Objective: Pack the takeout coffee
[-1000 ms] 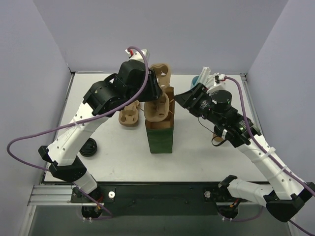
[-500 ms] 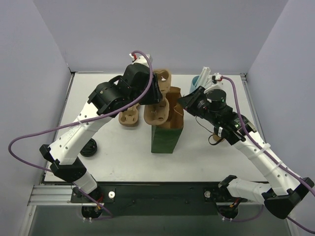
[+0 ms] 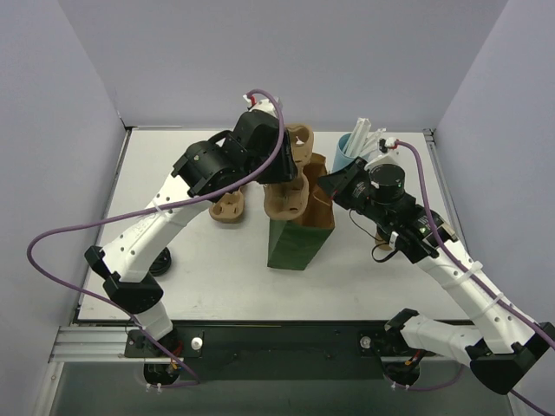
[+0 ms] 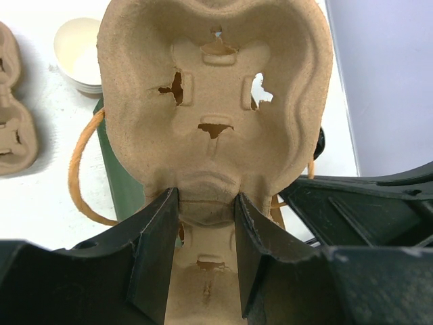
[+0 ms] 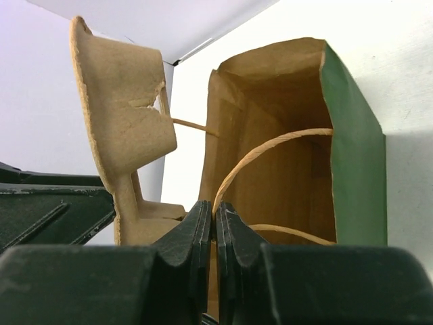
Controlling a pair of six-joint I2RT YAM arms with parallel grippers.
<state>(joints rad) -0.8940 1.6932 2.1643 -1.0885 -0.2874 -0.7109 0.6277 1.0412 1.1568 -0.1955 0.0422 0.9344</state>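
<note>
The green paper bag leans mid-table, its cord handle apparently pinched by the right gripper, whose jaws are pressed together. At its mouth the left gripper is clamped on the pulp carrier. The takeout coffee, half hidden by the left arm, sits well apart; if the carrier snags the rim, the bag could topple.

A pulp carrier hangs above the open green paper bag.
</note>
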